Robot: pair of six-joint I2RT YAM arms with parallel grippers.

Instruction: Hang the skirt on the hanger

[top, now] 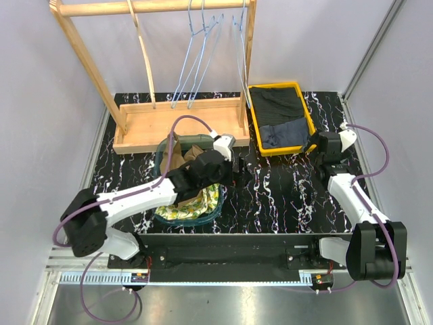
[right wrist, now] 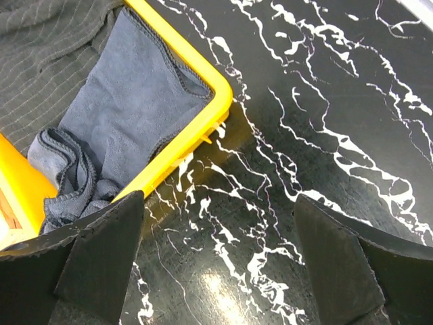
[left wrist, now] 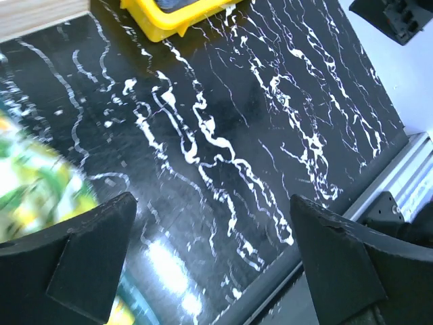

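Left gripper [left wrist: 211,200] has its jaws spread wide over the table [top: 270,189], between the basket [top: 160,152] and the bin [top: 274,85]. The right gripper [right wrist: 218,198] is spread just as wide, over the table just beside the bin's near right corner. Neither grips anything.

Two garments lie in the yellow bin: a dark striped cloth [right wrist: 47,54] at the far end and a rumpled blue-grey cloth [right wrist: 135,101] at the near end. Which one is the skirt cannot be told. Light blue wire hangers [top: 196,61] hang from the top bar of the wooden rack [top: 176,128], which stands left of the bin. Nearer, the green basket holds a yellow-green floral cloth [top: 193,206], partly hidden by the left arm.
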